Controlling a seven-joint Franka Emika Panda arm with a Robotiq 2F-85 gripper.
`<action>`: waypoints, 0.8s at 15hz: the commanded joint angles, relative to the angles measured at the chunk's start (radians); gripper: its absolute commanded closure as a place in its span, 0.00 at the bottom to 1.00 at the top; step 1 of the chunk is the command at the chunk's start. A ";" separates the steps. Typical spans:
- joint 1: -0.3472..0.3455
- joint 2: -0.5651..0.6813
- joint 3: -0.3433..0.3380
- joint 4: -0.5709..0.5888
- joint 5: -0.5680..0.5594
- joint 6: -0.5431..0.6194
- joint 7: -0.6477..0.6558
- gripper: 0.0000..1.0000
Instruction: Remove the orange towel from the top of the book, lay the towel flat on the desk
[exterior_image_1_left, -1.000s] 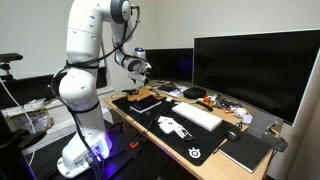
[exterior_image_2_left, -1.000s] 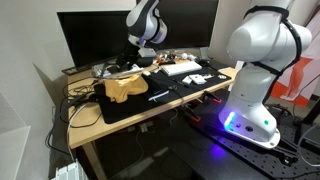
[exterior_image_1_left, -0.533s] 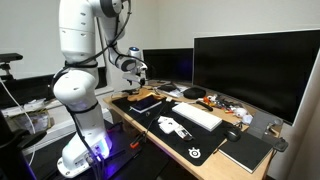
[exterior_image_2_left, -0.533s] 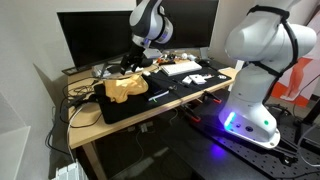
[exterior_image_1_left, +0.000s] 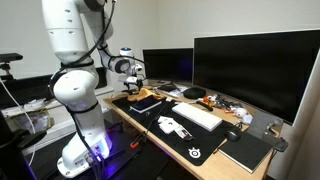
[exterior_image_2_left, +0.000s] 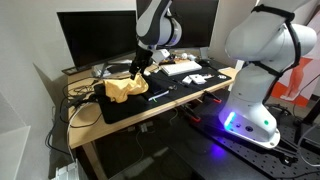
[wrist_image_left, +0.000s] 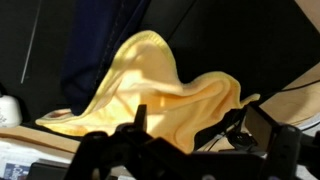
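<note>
The orange towel (exterior_image_2_left: 124, 88) lies crumpled in a peaked heap at the end of the desk, also visible in an exterior view (exterior_image_1_left: 141, 93). It fills the middle of the wrist view (wrist_image_left: 160, 85). The black book (exterior_image_1_left: 154, 102) lies flat partly under it, mostly uncovered. My gripper (exterior_image_2_left: 139, 69) hangs just above the towel's edge, open, with nothing between the jaws. In the wrist view the gripper (wrist_image_left: 200, 128) straddles the cloth's lower fold, one dark fingertip (wrist_image_left: 139, 120) on the left and the other on the right.
A white keyboard (exterior_image_1_left: 197, 116) and a white object with black marks (exterior_image_1_left: 173, 126) lie on the black desk mat (exterior_image_2_left: 150, 104). A dark grey notebook (exterior_image_1_left: 246, 151) is at the mat's far end. Monitors (exterior_image_1_left: 255, 70) line the back. Cables (exterior_image_2_left: 84, 94) trail beside the towel.
The arm has swung toward the towel and the gripper has moved over it. The jaws stayed open and the towel has not moved.
</note>
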 joint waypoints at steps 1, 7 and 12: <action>0.025 -0.168 0.019 -0.060 0.014 -0.014 0.064 0.00; 0.167 -0.144 -0.148 -0.062 -0.149 -0.004 0.178 0.00; 0.166 -0.130 -0.150 -0.061 -0.149 -0.004 0.177 0.00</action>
